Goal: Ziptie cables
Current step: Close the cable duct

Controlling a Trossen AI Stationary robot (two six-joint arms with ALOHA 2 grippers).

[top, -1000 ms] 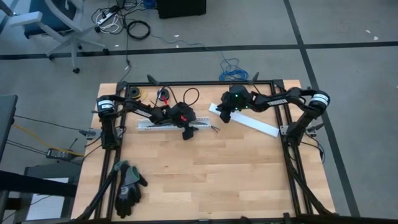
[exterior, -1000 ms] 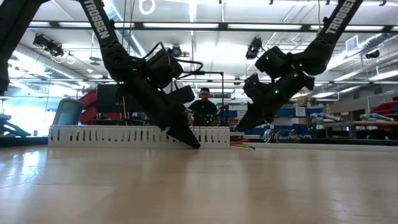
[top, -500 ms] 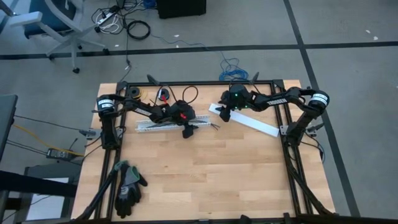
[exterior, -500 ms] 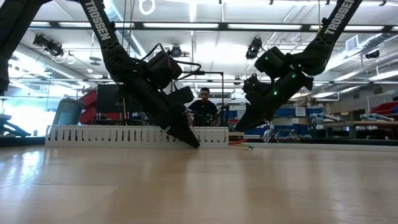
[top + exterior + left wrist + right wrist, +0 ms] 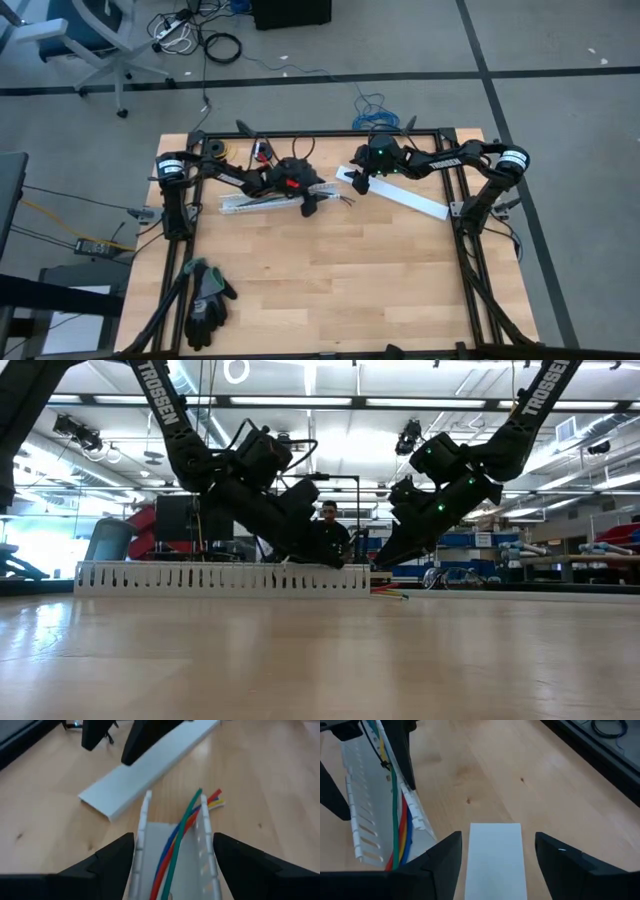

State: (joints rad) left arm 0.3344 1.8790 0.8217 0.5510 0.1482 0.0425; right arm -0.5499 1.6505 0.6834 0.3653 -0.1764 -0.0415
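Both jaws released: left gripper (image 5: 172, 865) straddling slotted white plastic duct (image 5: 175, 845) holding coloured cables (image 5: 176, 840); right gripper (image 5: 495, 855) over flat white lid (image 5: 496, 855). Risk: cables snagging, spilling out.

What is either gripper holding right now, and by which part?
Nothing. The right gripper stands open astride the white cover strip; the left gripper stands open astride the slotted channel.

Cables (image 5: 176, 840) and slotted white channel (image 5: 172, 865) — cut off at frame edge.
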